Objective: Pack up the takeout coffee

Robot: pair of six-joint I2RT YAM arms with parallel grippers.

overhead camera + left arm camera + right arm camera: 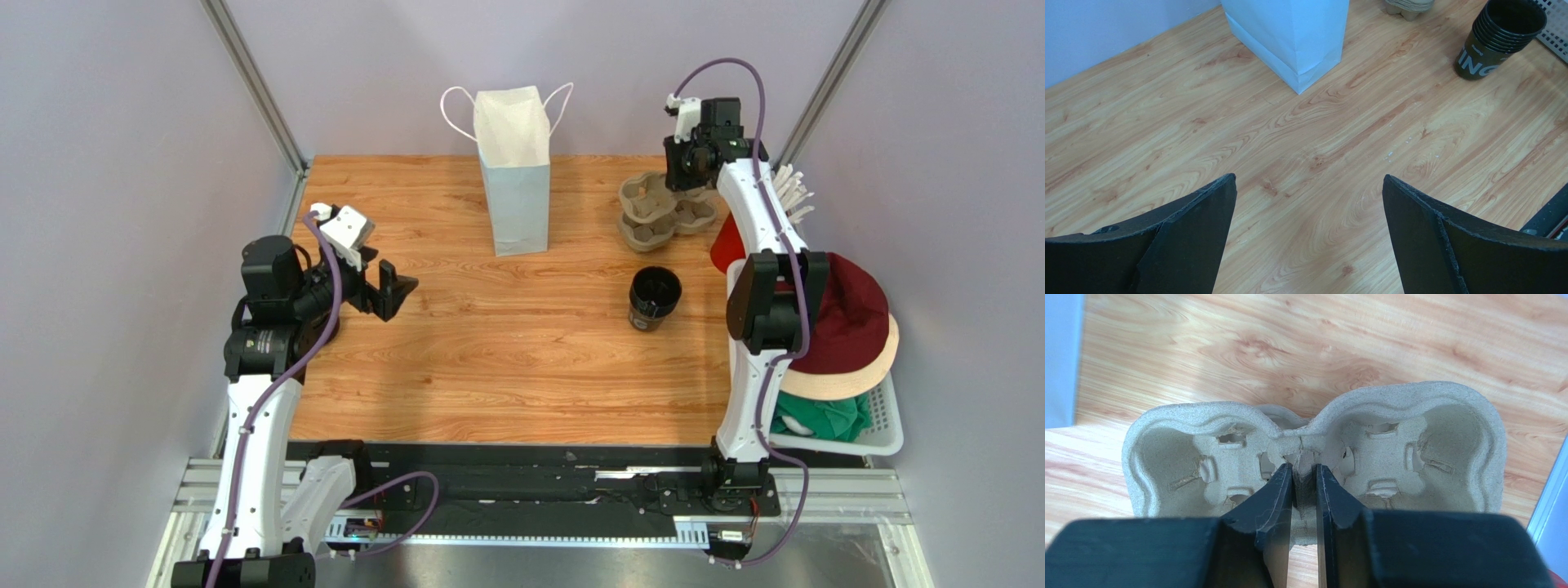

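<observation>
The left gripper [1309,184] is above bare wood near the left edge of the table [491,368], with its jaws spread wide and nothing between them. The right gripper [1303,478] is at the far right of the table, pointing down into the cup carrier [1438,416]. Its jaws are drawn close together on the carrier's centre rib, and pulp shows between the fingers. The carrier is of brown moulded pulp and is held up off the table. The coffee cup [1499,40] stands upright and open-topped on the table, right of centre, just nearer than the carrier and apart from both grippers. It is black, with ridges around its upper part. Pale lettering on its side reads "ING"; the rest of the word is turned out of view. A white paper bag [515,172] stands upright at the middle of the far edge, handles up, with no legible printing. A red cup [726,245] holding white straws [795,190] sits at the right edge, partly hidden by the right arm. Beside the right edge is a white basket [893,429] holding hats.
</observation>
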